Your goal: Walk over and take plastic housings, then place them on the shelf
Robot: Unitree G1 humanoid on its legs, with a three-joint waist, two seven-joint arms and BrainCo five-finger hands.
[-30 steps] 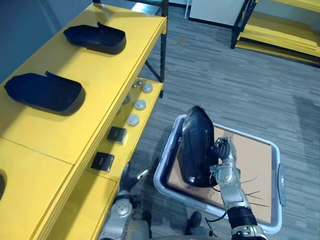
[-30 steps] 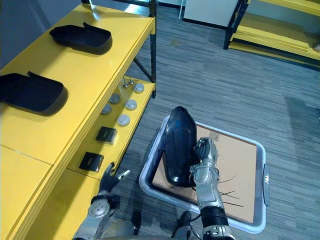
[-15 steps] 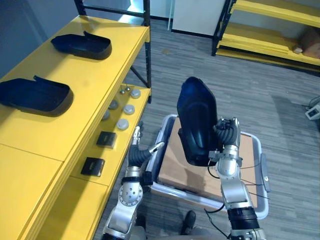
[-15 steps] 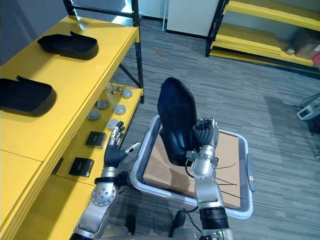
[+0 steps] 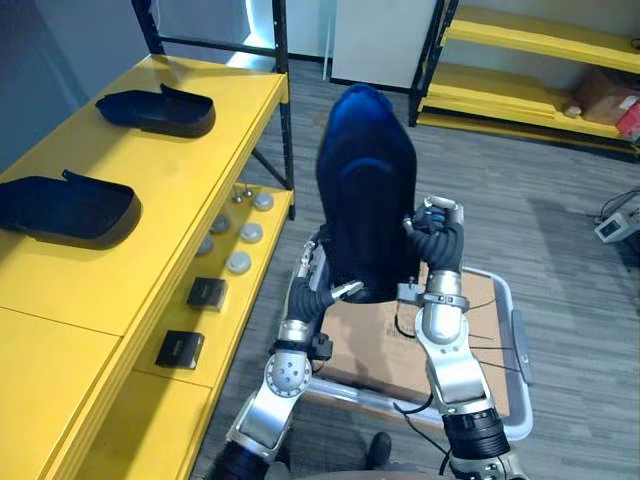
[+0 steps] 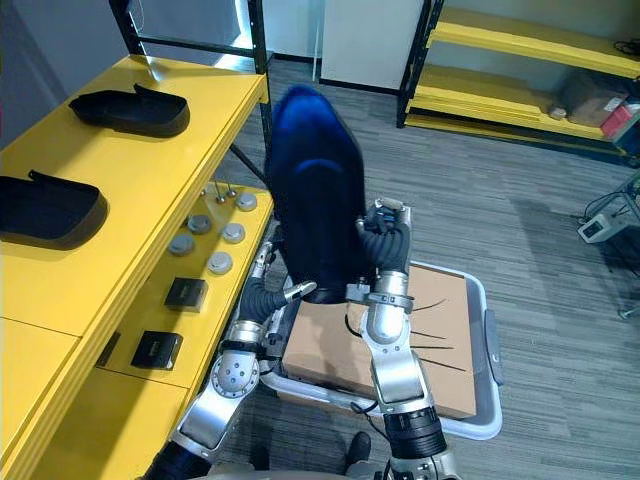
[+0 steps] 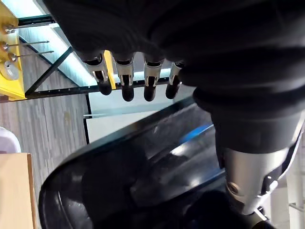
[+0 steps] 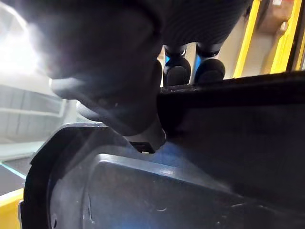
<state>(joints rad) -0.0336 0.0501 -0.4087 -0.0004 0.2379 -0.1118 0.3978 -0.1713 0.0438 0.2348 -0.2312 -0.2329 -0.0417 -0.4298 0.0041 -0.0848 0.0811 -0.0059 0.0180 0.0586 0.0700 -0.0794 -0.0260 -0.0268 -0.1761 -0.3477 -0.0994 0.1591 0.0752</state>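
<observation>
Up from the tub [image 5: 516, 345] has come the dark housing [image 5: 367, 190], now higher over it than half a second ago, and the left hand [image 5: 318, 287], then apart and lower, has reached the lower left edge; the housing stands with its long axis nearly upright, rounded end up and open end down toward the tub's cardboard [image 5: 375, 340] floor; the right hand [image 5: 437, 240] grips its right rim, thumb and fingers pinched over the edge; the left hand's fingers lie straight along the shell, not curled; left of the tub runs a yellow shelf [image 5: 170, 210] with two more housings [image 5: 70, 205] [image 5: 155, 108] lying flat on top, long axes across it; on its lower level, nearer the tub, sit round caps [image 5: 240, 262] and black boxes [image 5: 206, 293]; grey striped carpet [image 5: 560, 200] surrounds the tub; beyond it stands another yellow rack [image 5: 530, 35].
</observation>
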